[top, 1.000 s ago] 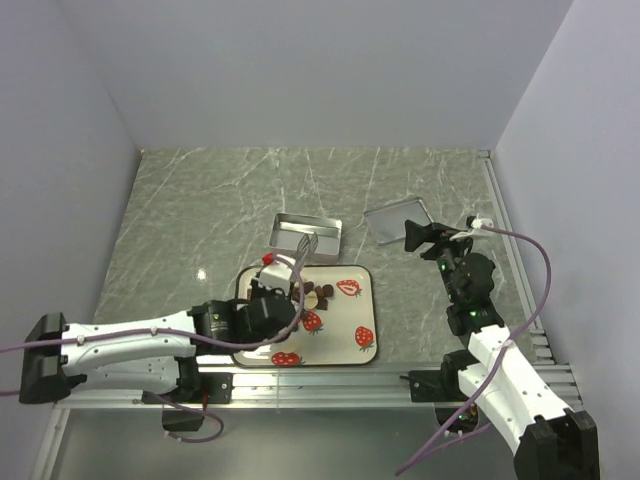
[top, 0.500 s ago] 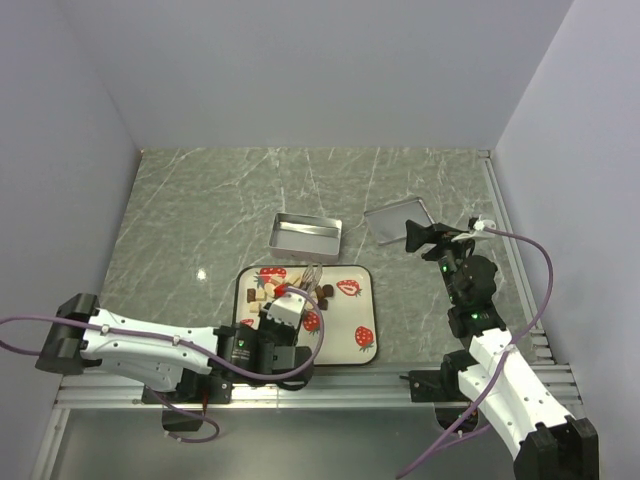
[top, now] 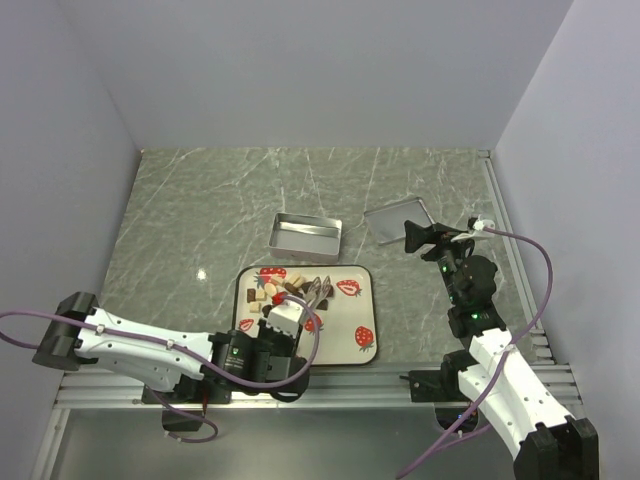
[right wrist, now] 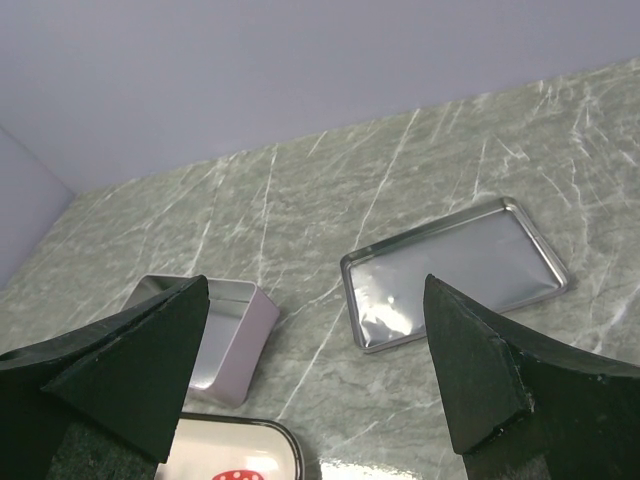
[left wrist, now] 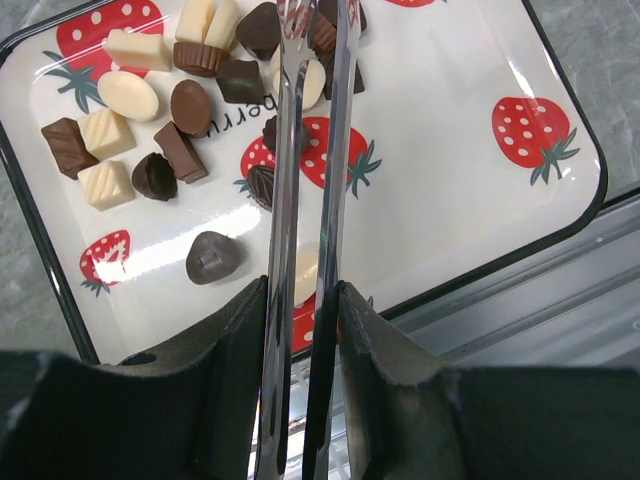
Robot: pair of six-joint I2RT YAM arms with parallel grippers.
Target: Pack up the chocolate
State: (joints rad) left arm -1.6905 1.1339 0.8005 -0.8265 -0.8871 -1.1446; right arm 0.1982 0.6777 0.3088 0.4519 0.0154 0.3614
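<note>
Steel tongs [left wrist: 310, 150], clamped in my left gripper's [left wrist: 300, 300] narrow grip, reach over the chocolate [left wrist: 190, 105] heaped at the tray's [left wrist: 450, 230] ten o'clock, I judge to pick pieces for the tin [top: 305, 241] at twelve, while near the lid [right wrist: 455, 272] at two my right gripper [top: 420, 237] gapes empty.

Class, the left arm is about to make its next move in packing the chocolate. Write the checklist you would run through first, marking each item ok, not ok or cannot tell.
1. Left gripper clamped on the tongs: ok.
2. Tongs reach over the chocolate on the tray: ok.
3. A piece caught between the tong tips: cannot tell, as the tips run off the wrist view.
4. Tin open to receive pieces: ok.
5. Lid lying flat, apart from the tin: ok.
6. Right gripper open and away from the tray: ok.
</note>
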